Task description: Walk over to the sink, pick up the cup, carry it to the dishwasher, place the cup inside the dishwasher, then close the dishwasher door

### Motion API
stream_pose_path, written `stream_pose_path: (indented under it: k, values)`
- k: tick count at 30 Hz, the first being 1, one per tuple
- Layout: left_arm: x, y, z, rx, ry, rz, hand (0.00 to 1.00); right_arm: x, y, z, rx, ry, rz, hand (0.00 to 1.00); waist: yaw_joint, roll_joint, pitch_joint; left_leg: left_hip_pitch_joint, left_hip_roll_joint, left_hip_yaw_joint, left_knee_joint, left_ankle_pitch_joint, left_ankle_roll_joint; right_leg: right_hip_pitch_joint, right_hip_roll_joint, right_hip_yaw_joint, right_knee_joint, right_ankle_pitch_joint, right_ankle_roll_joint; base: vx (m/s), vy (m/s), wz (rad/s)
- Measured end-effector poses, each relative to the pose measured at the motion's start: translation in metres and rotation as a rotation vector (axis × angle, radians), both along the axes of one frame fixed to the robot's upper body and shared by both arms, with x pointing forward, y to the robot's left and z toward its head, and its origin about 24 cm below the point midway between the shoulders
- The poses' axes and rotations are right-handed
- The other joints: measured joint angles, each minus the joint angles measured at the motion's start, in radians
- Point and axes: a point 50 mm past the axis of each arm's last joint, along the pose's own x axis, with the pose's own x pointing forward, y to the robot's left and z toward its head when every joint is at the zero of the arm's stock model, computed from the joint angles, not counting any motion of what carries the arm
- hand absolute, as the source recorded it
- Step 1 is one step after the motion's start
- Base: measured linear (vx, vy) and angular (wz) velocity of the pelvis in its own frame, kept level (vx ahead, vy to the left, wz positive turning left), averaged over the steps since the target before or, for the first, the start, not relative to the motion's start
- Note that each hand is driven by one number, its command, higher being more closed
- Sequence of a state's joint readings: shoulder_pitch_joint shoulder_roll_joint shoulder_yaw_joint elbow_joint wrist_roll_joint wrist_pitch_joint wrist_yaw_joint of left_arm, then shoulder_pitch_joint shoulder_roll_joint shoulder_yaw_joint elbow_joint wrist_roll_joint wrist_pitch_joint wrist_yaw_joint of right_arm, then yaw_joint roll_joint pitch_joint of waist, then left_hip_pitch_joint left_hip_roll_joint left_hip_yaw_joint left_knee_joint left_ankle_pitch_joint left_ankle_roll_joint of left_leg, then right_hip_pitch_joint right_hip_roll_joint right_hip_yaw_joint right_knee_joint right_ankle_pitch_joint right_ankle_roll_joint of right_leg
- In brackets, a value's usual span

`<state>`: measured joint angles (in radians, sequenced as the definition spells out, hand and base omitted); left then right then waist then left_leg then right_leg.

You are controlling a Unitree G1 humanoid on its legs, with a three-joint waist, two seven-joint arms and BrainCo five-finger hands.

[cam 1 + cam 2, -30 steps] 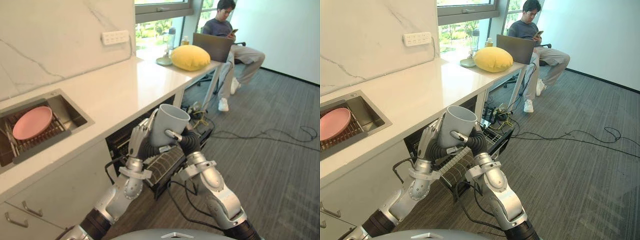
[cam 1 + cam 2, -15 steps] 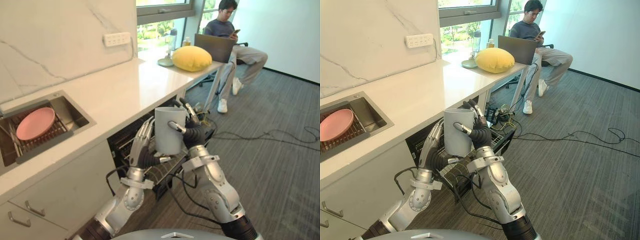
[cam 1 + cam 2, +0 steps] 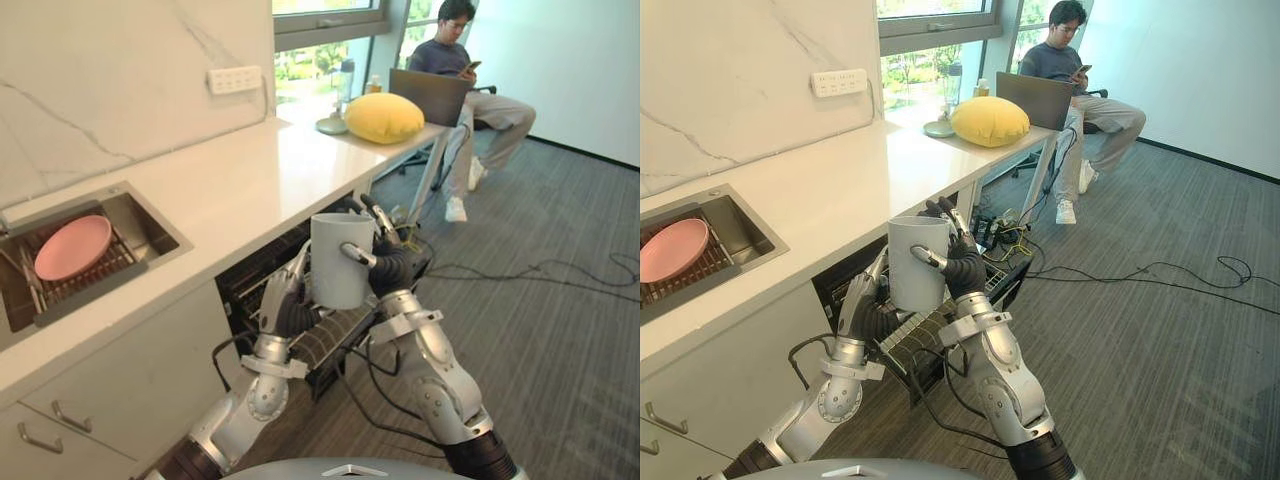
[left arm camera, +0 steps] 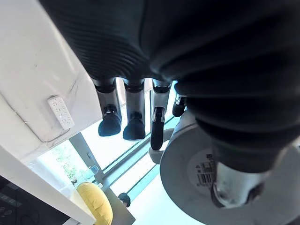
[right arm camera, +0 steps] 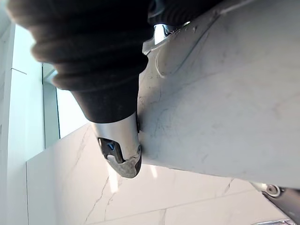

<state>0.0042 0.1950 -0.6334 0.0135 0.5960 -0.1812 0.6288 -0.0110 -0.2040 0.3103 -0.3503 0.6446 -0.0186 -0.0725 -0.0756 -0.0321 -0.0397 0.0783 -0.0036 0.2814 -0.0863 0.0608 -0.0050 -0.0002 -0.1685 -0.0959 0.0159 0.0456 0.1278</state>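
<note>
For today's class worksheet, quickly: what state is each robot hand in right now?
Left hand: open, fingers straight beside the cup's lower wall.
Right hand: closed round the cup, holding it upright.

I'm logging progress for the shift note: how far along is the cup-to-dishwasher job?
Done: the cup is out of the sink and has reached the open dishwasher. In hand: the right hand grips it upright above the pulled-out rack, with the left hand open beside its base. Left: set the cup in the rack, then shut the dishwasher.
</note>
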Motion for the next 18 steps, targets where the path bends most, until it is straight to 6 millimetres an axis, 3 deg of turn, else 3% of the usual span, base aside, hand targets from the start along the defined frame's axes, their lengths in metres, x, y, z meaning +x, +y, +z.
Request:
stream_pose_path:
  k: [1, 17, 18]
  values:
    - [0.0, 0.0, 0.0, 0.003, -0.001, -0.001, 1.0, 0.0, 0.0, -0.001, 0.006, 0.006, 0.003, 0.0, 0.0, 0.0, 0.0, 0.0, 0.0, 0.0, 0.0, 0.0, 0.0, 0.0, 0.0, 0.0, 0.0, 0.0, 0.0, 0.0, 0.0, 0.0]
    - [0.009, -0.001, 0.019, 0.138, -0.143, -0.023, 1.0, -0.012, 0.0, -0.022, -0.063, 0.079, 0.11, 0.0, -0.004, -0.008, -0.012, -0.003, 0.0, -0.001, 0.0, 0.0, 0.0, 0.0, 0.0, -0.002, -0.006, 0.002, -0.002, 0.0, 0.0, 0.0]
    - [0.01, 0.0, 0.019, 0.154, -0.145, -0.031, 1.0, -0.012, 0.0, -0.023, -0.066, 0.085, 0.111, 1.0, -0.005, -0.011, -0.014, -0.003, 0.0, -0.001, 0.0, 0.0, 0.0, 0.0, 0.0, -0.002, -0.006, 0.002, -0.003, 0.0, 0.0, 0.0]
